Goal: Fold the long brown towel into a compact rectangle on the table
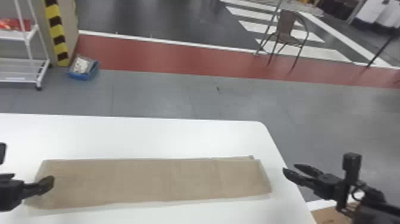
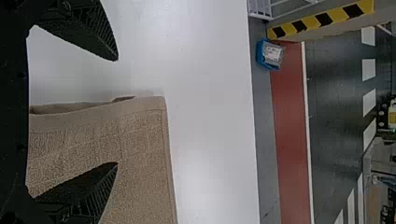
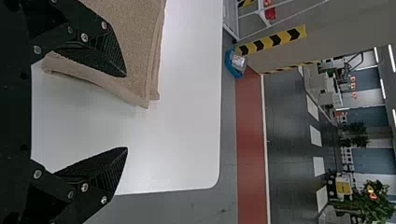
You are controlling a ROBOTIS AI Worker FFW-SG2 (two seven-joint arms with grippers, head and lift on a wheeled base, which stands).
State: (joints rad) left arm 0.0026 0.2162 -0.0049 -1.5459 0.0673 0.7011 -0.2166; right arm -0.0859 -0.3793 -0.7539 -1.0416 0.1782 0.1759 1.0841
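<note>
Left black two-fingered gripper point(image 1: 25, 166) – spread wide at left end of long brown cloth towel point(image 1: 160, 181), contact hard to judge. Right black two-fingered gripper point(image 1: 289, 168) also wide, near right end. Towel lengthwise on smooth white table point(image 1: 148, 134). Beyond – small blue plastic bin point(image 1: 84, 77) on floor, then brown chair point(image 1: 286, 23)

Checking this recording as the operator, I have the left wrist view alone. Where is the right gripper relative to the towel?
Observer: In the head view, the right gripper is just beyond the right end of the towel.
Operator: Is that gripper open or shut?
Observer: Open; the right wrist view shows its two fingers well apart.
Operator: Are the towel's layers flush at that end?
Observer: Not quite; in the right wrist view, one layer's corner sits slightly offset from another's.
</note>
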